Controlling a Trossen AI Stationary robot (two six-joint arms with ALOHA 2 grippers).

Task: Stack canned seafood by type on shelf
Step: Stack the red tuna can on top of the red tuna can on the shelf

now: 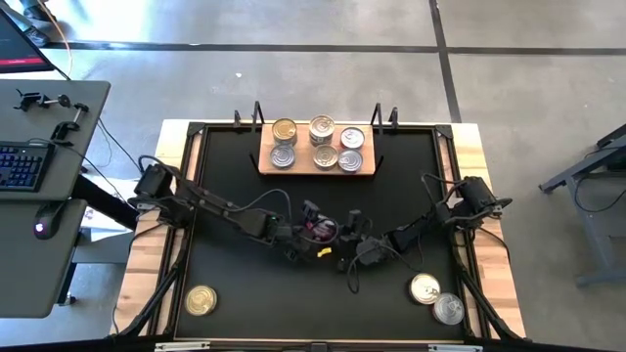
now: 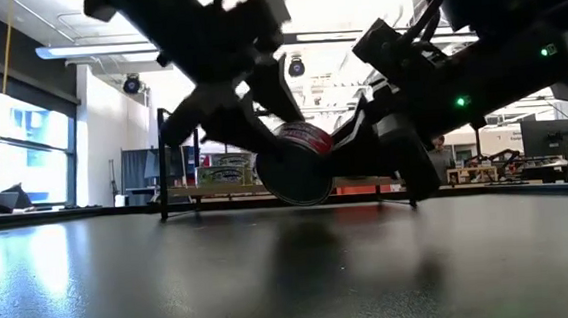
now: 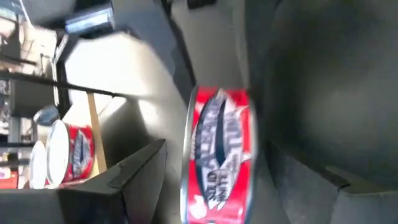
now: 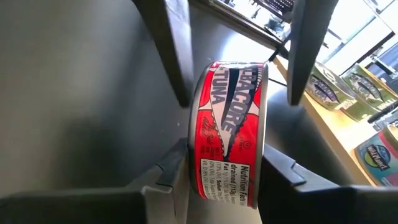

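Handover point, mid-tabletop, on the operator side of the shelf (image 1: 316, 166). The red tuna can (image 4: 229, 134) hangs above the tabletop (image 1: 235, 196) between the two arms, turned on edge: its flat faces point sideways and its short axis runs roughly level. In the low view its rim clears the surface.

Right gripper (image 4: 225, 171): fingers pinch the can across its two flat faces, one pad on each lid, label wall facing the wrist camera. Contact looks firm on both sides. Judged to be carrying the can.

Left gripper (image 3: 205, 168): fingers spread, standing off either side of the same can; a gap shows between each finger and the tin in the left wrist view. Judged to be about to take it.

Key relation: the can lies directly between the right fingers, and the shelf lies beyond it, away from the arm bases. From the can, the shelf's six standing tins (image 1: 319, 145) sit flat, lids up, so the held can is about a quarter turn off their pose. The right arm is the one that has it; the left is equally near but not gripping.

Other stock: one gold tin (image 1: 201, 300) near the front-left corner, two more (image 1: 436, 299) near the front-right corner.

Next move probably needs the left to close on the can and the right to let go first, then a wrist roll.
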